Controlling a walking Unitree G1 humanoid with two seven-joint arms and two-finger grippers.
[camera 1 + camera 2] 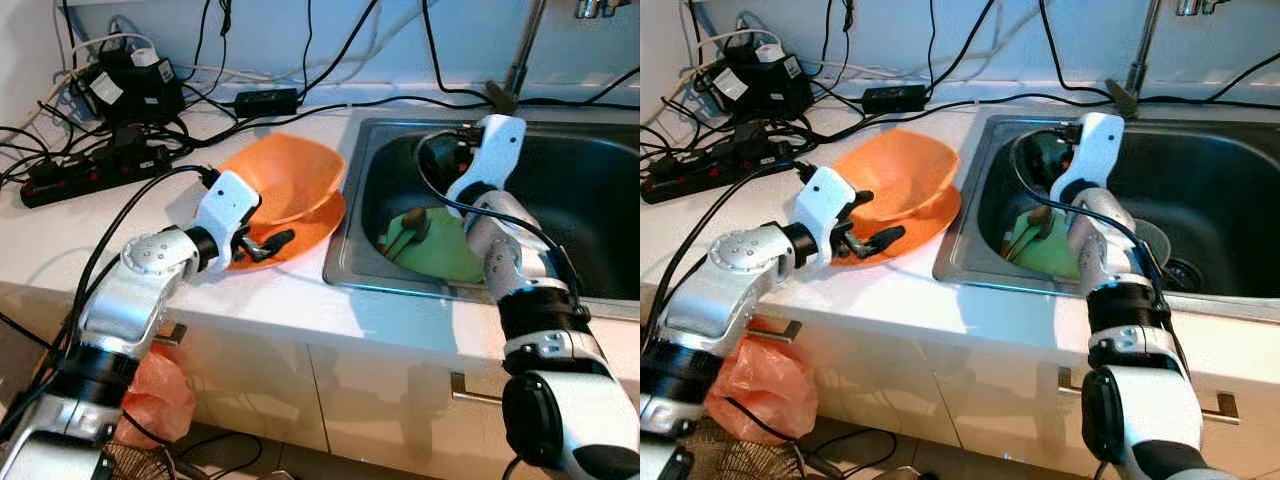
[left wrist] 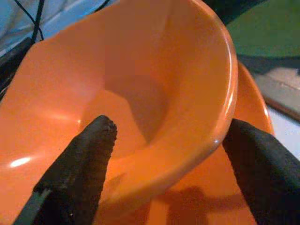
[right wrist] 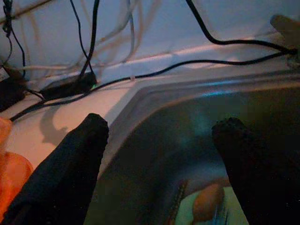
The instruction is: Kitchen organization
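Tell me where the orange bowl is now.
The orange bowl sits tilted on an orange plate on the white counter, just left of the sink, with the open left hand at its rim.

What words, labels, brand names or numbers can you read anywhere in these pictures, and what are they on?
None can be read.
White labels on the black power adapters at the back of the counter: too small and blurred to read.
Power strip: no legible marking.
Orange bowl, orange plate, green plate in the sink: no print visible.
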